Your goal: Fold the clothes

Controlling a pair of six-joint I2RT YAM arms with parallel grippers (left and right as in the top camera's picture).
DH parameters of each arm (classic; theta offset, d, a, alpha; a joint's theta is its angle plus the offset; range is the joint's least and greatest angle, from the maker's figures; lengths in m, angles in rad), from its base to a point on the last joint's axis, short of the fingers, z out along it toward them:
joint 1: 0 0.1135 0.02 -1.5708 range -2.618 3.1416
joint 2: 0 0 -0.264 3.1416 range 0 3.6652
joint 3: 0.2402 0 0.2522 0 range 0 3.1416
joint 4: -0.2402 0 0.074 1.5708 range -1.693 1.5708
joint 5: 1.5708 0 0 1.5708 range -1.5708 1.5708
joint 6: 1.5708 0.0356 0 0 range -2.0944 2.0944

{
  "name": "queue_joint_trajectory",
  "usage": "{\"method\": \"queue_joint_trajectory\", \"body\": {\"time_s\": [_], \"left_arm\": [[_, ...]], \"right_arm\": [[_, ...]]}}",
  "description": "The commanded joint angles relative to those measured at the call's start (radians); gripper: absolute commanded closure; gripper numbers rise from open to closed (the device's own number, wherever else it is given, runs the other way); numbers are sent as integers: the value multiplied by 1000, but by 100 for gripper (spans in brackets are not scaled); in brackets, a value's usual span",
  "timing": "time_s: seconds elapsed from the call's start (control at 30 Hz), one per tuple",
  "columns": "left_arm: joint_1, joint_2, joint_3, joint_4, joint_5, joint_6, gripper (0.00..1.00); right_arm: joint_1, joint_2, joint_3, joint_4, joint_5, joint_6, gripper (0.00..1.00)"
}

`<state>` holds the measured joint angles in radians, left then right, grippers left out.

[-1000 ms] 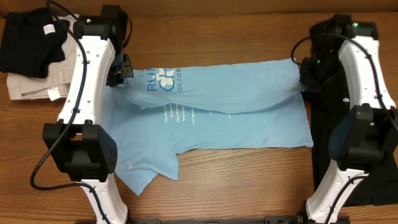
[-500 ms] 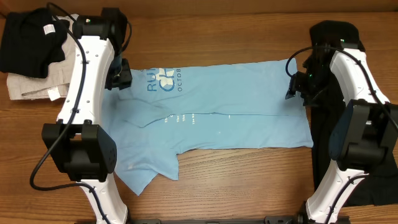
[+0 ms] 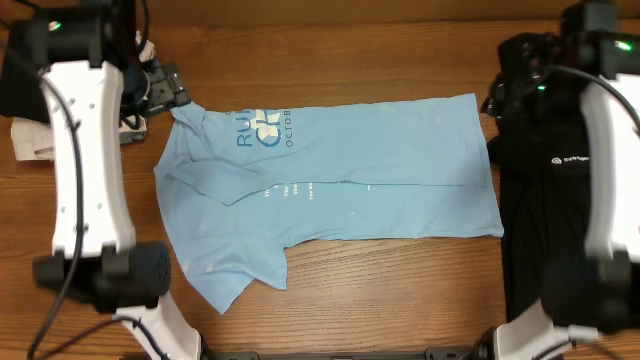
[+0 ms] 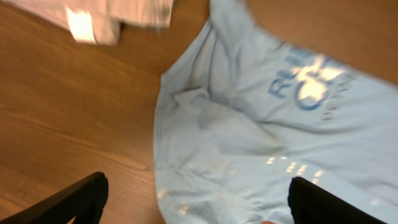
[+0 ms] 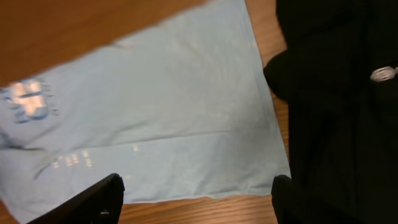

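Observation:
The light blue T-shirt [image 3: 340,185] lies flat across the middle of the table, folded lengthwise, with one sleeve sticking out at the lower left. Its lettering faces up near the left end [image 4: 305,87]. My left gripper [image 3: 163,84] hovers just past the shirt's upper left corner. In the left wrist view this gripper [image 4: 198,202] is open above the shirt's edge with nothing in it. My right gripper [image 3: 497,92] hangs by the shirt's upper right corner. It [image 5: 194,200] is open and empty above the shirt's hem [image 5: 205,124]. The long black garment [image 3: 555,200] with a small white logo lies at the right.
A folded black cloth [image 3: 45,60] lies on a beige cloth [image 3: 35,140] at the table's back left corner; the beige cloth [image 4: 115,15] also shows in the left wrist view. Bare wood [image 3: 380,290] lies in front of the shirt.
Both grippers have opened and let go of the shirt, then lifted and drawn outward and toward the back. The raised front edge of the shirt's folded-over layer has settled flat.

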<state>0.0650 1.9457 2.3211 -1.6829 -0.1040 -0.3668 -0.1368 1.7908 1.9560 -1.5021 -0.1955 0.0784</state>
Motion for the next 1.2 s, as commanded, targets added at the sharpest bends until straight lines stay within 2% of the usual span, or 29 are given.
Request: {"method": "queue_joint_trajectory", "body": {"time_s": [0.0,0.2,0.37,0.5,0.6,0.67,0.77,1.03,1.17], "left_arm": [[-7,-214,59,4,14,-13,3],[-37,-353,-37,-6,39,-40,2],[-107,-460,-288,1,27,-111,1],[-157,-574,-547,63,30,-197,3],[-189,-663,-769,127,70,-281,4],[-211,-738,-995,186,127,-367,8],[-224,-781,-1185,254,165,-410,10],[-249,-787,-1606,451,278,-457,17],[-249,-787,-1706,555,288,-511,21]], "right_arm": [[-3,-211,34,-47,-8,0,20],[-3,-409,14,-126,-8,8,20],[-3,-529,-93,-153,-8,25,20],[-3,-591,-217,-123,-31,26,17],[-3,-605,-304,-84,-35,26,16],[-3,-600,-385,-38,-35,26,16],[-3,-597,-459,14,-46,26,16],[-3,-568,-603,95,-69,22,16],[-3,-550,-610,106,-77,21,16]]}}
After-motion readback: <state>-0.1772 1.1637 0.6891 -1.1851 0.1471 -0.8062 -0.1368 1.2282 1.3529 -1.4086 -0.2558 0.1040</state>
